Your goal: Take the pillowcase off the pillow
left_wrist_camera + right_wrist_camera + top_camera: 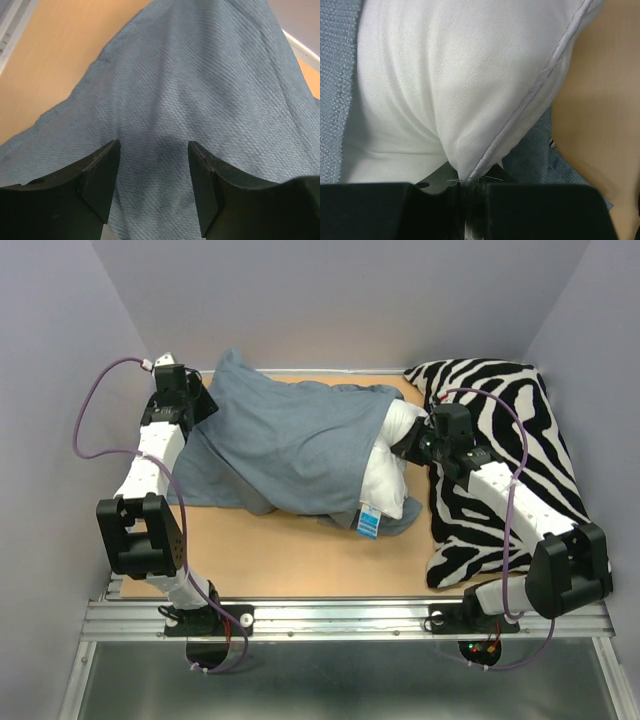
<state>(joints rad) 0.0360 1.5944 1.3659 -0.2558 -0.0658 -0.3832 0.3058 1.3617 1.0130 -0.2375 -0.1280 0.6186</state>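
Observation:
The dull blue pillowcase [290,440] lies crumpled across the middle of the table and covers most of the pillow. The white pillow [385,475] sticks out of its right end, a small blue tag [368,522] at its near edge. My left gripper [203,395] is at the pillowcase's far left end. It stands open in the left wrist view [154,145], blue cloth [200,75] lying between and below the fingers, not pinched. My right gripper [412,440] is shut on a seamed corner of the pillow [445,75], the jaws [467,187] pressed together on the white fabric.
A black-and-white zebra-print cushion [510,460] fills the right side of the table under the right arm. Grey walls close in the left, back and right. Bare wooden tabletop [290,555] shows in front of the pillow.

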